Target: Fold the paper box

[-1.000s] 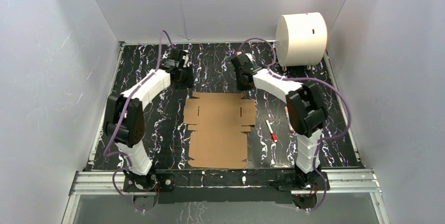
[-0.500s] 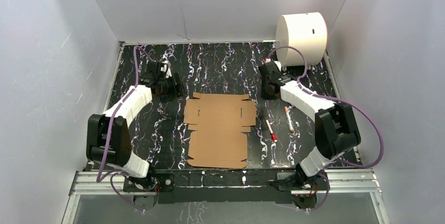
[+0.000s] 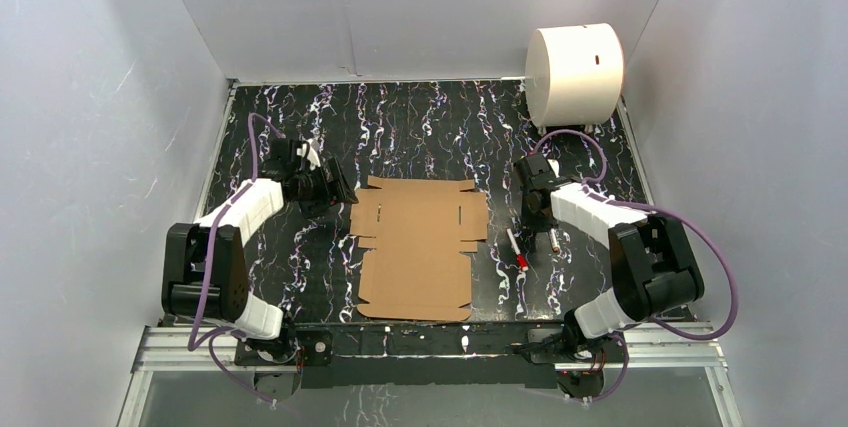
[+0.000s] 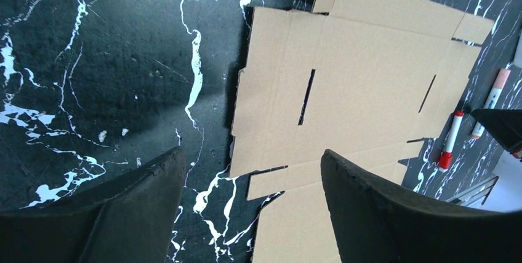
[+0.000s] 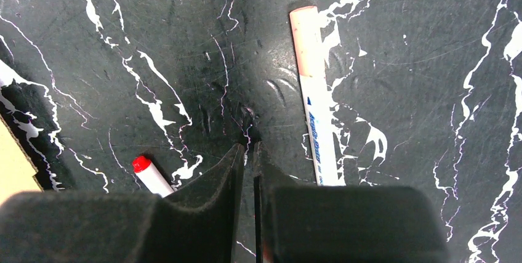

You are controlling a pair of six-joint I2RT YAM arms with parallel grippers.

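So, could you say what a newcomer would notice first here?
The flat brown cardboard box blank lies unfolded at the centre of the black marbled table. A large white cylinder stands at its far right corner. A red-capped marker pen and a pink-capped one lie right of the cardboard, by the shut right end effector.

Left arm (image 3: 245, 209) and right arm (image 3: 590, 209) lower; left jaws wider.
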